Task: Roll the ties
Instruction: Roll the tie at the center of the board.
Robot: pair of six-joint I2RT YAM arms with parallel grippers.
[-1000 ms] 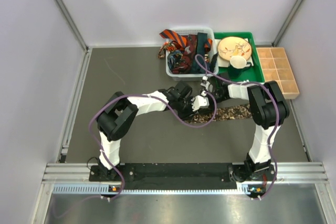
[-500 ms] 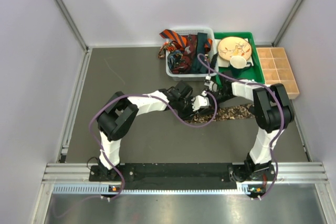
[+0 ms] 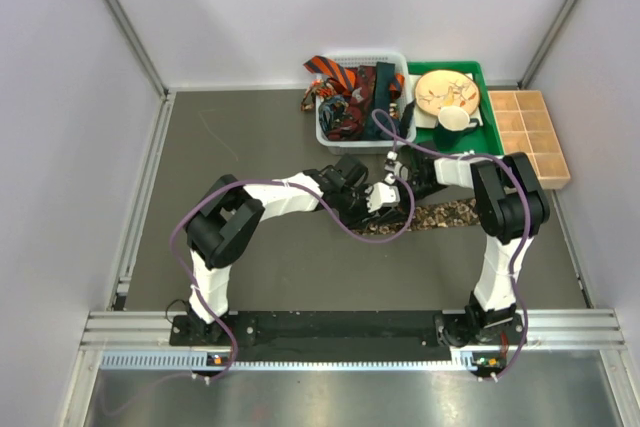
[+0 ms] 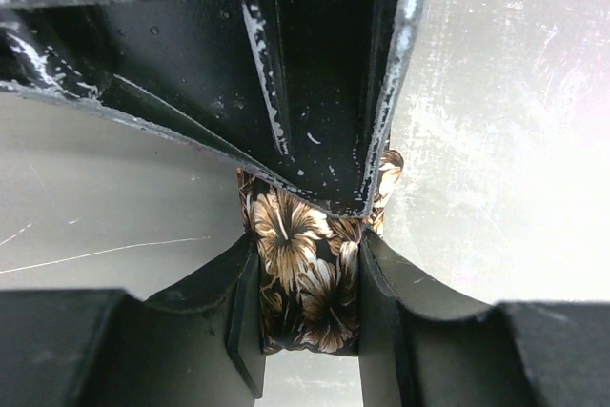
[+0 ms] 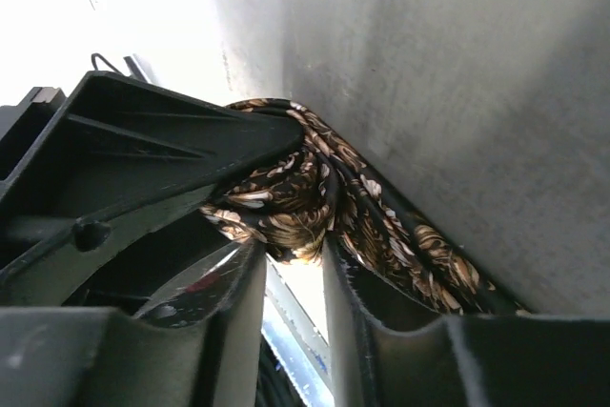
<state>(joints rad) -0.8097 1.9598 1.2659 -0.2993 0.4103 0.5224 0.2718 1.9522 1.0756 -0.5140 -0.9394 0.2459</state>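
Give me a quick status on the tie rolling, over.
Flowered tie partly rolled, tail flat on table. Roll pinched by left fingers and right fingers. Basket of other ties behind, not in the way.

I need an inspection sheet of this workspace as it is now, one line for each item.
Surface: dark grey table, scuffed.
Job's things: brown floral tie lying flat, one end rolled; other ties heaped in white basket.
Clutter: green tray with plate and cup; wooden compartment box.
Grippers: left gripper shut on that tie; right gripper narrow, fabric at its tips, grip unclear.
Cables: purple cables loop around both arms.
Surroundings: white walls.
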